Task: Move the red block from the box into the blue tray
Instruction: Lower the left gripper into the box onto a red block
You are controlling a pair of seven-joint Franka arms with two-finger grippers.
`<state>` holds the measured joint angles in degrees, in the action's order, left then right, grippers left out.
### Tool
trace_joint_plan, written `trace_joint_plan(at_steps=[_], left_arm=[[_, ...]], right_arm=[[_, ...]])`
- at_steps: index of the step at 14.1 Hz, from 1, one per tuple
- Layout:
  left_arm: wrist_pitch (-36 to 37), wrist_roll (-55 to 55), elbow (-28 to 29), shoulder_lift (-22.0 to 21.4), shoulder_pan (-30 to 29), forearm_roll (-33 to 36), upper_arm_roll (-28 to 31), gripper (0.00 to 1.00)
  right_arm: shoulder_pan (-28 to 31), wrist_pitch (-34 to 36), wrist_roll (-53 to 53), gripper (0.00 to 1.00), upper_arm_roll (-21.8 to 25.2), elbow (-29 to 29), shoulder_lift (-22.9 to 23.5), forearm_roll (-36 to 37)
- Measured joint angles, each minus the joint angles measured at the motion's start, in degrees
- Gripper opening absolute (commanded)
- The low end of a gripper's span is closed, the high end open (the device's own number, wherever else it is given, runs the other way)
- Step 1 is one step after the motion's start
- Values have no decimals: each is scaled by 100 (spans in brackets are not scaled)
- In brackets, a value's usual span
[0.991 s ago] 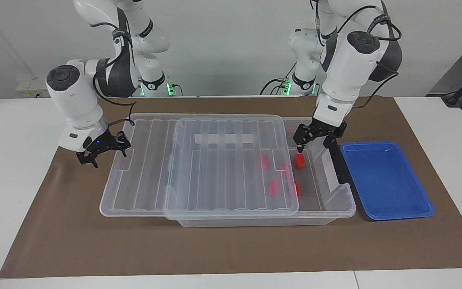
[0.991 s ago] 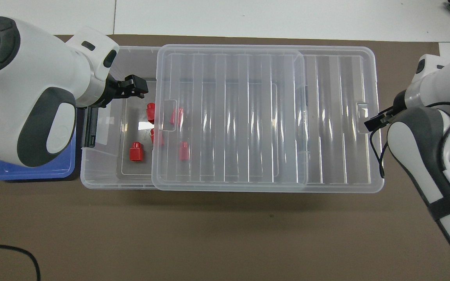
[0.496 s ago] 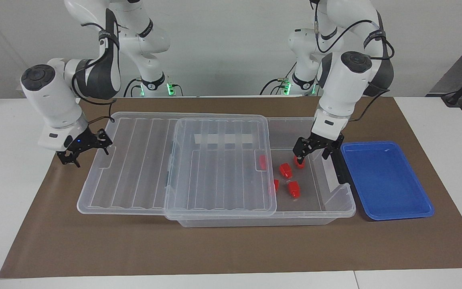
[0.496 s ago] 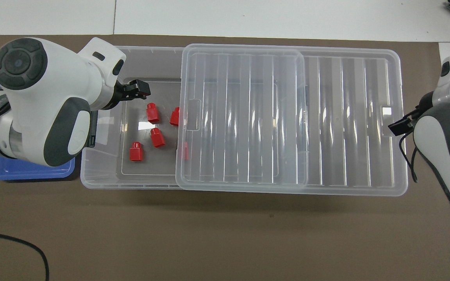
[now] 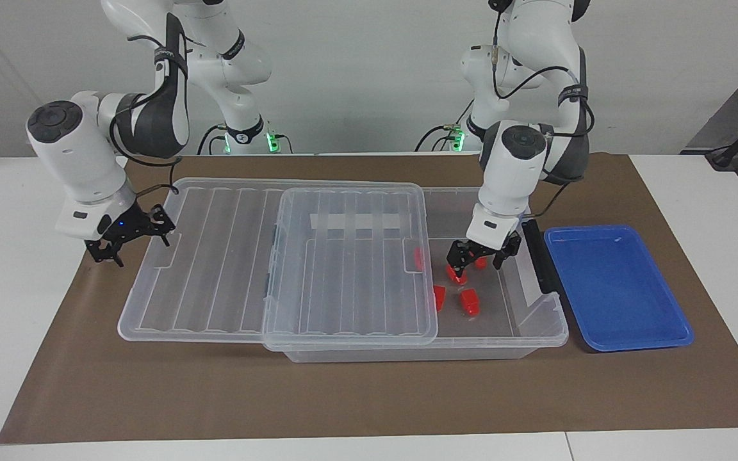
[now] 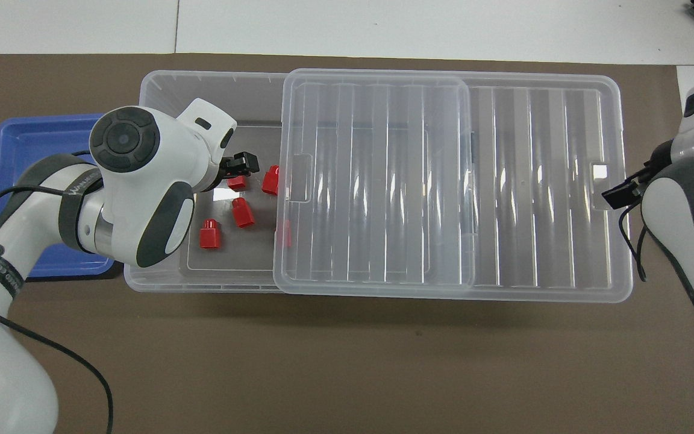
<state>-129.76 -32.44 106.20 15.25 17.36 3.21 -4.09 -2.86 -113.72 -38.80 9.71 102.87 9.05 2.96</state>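
Observation:
The clear box [image 5: 539,334] stands mid-table with its ribbed lid [image 5: 215,269] slid toward the right arm's end, so the end beside the blue tray [image 5: 619,288] is uncovered. Several red blocks lie there: four in the open [image 5: 469,301] [image 5: 455,274] [image 5: 481,261] and one under the lid [image 5: 439,296] [image 5: 419,257]. My left gripper [image 5: 476,261] hangs open and empty, low inside the box over these blocks. In the overhead view it [image 6: 240,164] partly covers one block [image 6: 238,182]. My right gripper [image 5: 127,238] is at the lid's outer end. The tray holds nothing.
Everything sits on a brown mat [image 5: 343,397]. A black latch [image 5: 539,256] stands up on the box's end wall between the blocks and the tray. The lid [image 6: 443,181] overhangs the box [image 6: 160,90] toward the right arm's end.
My left gripper has come down from above the box's rim into the box and moved over the blocks. My right gripper and the lid slid toward the right arm's end, uncovering more blocks.

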Motion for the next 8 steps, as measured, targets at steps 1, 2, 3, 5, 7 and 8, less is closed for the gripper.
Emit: trace_joint_plan(at_steps=[1,2,3,5,7,8], left_arm=[[-73,-35,111,18,1,0,1,100],[-106,-50,202,20,1,0,2,100],[-129,-55,279,21,1,1,4,100],[-225,-160,475,20,3,2,4,100],[-477,-741,694,18,20,7,-1,100],[-571,-970,748,18,34,12,-9,100]], right_arm=[[-1,53,91,98,-11,-23,-21,-2],[-2,147,271,98,-39,-48,-53,-2],[-2,259,514,98,-88,-68,-100,-3],[27,524,1194,98,-272,-90,-240,-3],[46,795,2049,98,-499,-94,-434,-3],[55,949,2480,98,-622,-94,-541,-2]])
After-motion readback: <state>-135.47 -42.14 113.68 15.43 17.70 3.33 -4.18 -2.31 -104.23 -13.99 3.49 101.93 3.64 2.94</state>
